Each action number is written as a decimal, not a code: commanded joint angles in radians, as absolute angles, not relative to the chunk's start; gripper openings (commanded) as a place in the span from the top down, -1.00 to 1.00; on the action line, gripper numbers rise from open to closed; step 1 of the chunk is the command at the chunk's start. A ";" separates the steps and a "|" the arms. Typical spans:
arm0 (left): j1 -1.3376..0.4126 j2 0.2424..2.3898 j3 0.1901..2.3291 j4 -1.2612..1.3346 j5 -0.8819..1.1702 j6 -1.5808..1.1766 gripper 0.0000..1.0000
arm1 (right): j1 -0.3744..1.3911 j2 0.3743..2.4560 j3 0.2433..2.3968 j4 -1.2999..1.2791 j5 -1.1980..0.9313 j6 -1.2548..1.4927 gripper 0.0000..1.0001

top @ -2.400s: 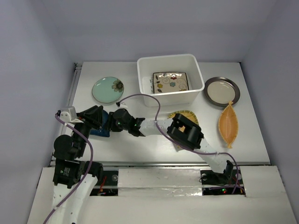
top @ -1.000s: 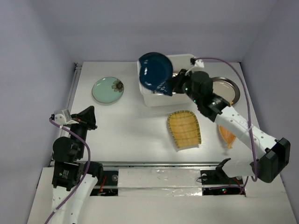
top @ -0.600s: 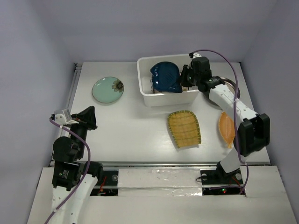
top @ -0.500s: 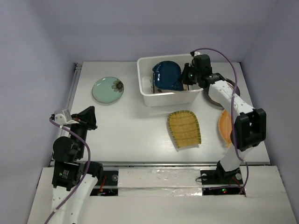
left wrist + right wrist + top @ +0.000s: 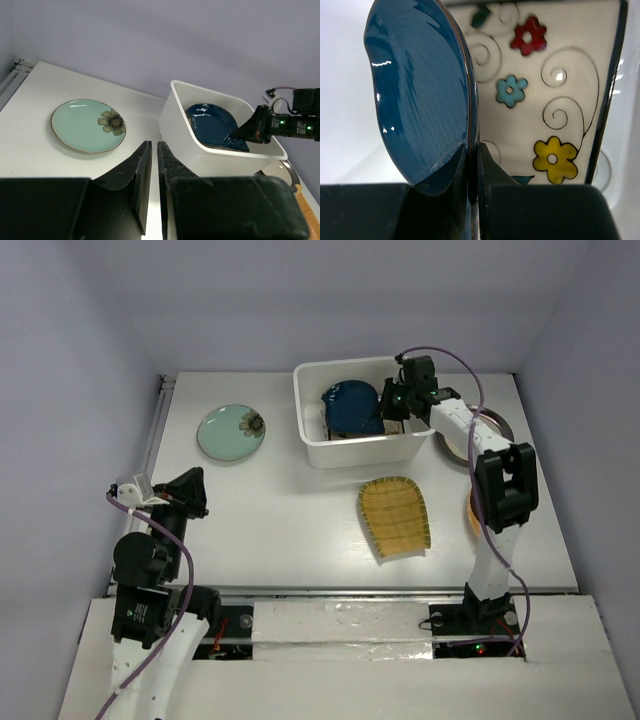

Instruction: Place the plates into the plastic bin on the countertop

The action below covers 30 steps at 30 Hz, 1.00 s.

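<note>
The white plastic bin [image 5: 312, 452] stands at the back centre of the countertop [image 5: 290, 510]. Inside it the cream floral plate [image 5: 545, 100] lies flat. My right gripper [image 5: 388, 405] reaches into the bin, shut on the rim of the dark blue plate [image 5: 420, 100], which is held on edge, tilted over the floral plate. The blue plate also shows in the top view [image 5: 352, 408] and the left wrist view [image 5: 212, 125]. My left gripper [image 5: 151, 145] is shut and empty, drawn back at the near left [image 5: 190, 490].
The mint-green plate [image 5: 231, 432] lies left of the bin. The yellow ribbed plate [image 5: 394, 517] lies in front of the bin. The dark-rimmed round plate [image 5: 456, 447] and the orange leaf plate [image 5: 469, 508] are largely hidden behind my right arm.
My right arm carried the dark blue plate from the left side of the table up over the bin and lowered it inside. My left arm drew back.
</note>
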<state>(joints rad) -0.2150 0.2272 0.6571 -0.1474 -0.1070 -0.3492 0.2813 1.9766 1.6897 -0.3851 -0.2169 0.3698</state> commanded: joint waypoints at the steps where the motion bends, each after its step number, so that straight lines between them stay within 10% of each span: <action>1: -0.219 0.242 0.689 -0.109 -0.098 -0.348 0.84 | 0.285 1.959 1.764 -0.288 -0.241 0.387 1.00; 21: -0.219 0.310 0.695 -0.133 -0.083 -0.364 0.72 | 0.285 2.033 1.740 -0.310 -0.172 0.379 0.80; 30: -0.219 0.435 0.736 -0.176 -0.092 -0.394 0.56 | 0.285 1.982 1.726 -0.296 -0.152 0.397 0.05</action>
<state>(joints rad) -0.2150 0.3801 0.6815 -0.1791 -0.0879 -0.3733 0.2817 2.0560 1.6955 -0.3828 -0.1654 0.3908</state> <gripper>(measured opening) 0.216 0.459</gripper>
